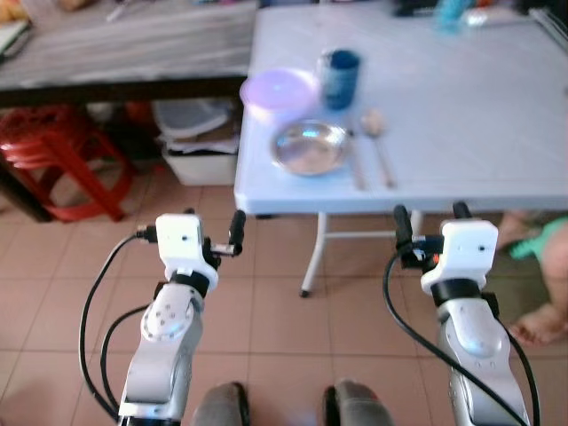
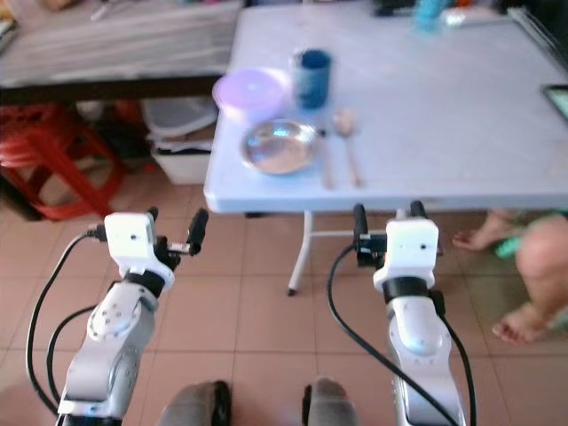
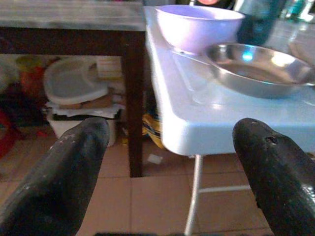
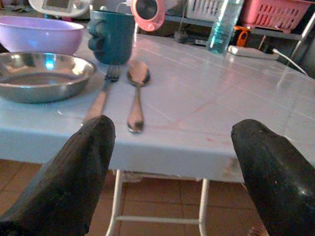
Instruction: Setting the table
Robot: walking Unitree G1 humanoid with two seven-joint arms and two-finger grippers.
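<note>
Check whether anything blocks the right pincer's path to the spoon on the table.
Nothing visible blocks it. The right pincer, fingers open, hangs in front of the table edge, a little higher than the tabletop. The spoon lies near that edge beside the fork, with bare tabletop on its other side.

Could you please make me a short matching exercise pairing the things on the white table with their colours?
Things:
1. bowl
2. mug
3. plate
4. table

Colours:
a. silver metal
b. white
c. lilac
d. dark blue

Pairs: 1-c, 2-d, 3-a, 4-b
</note>
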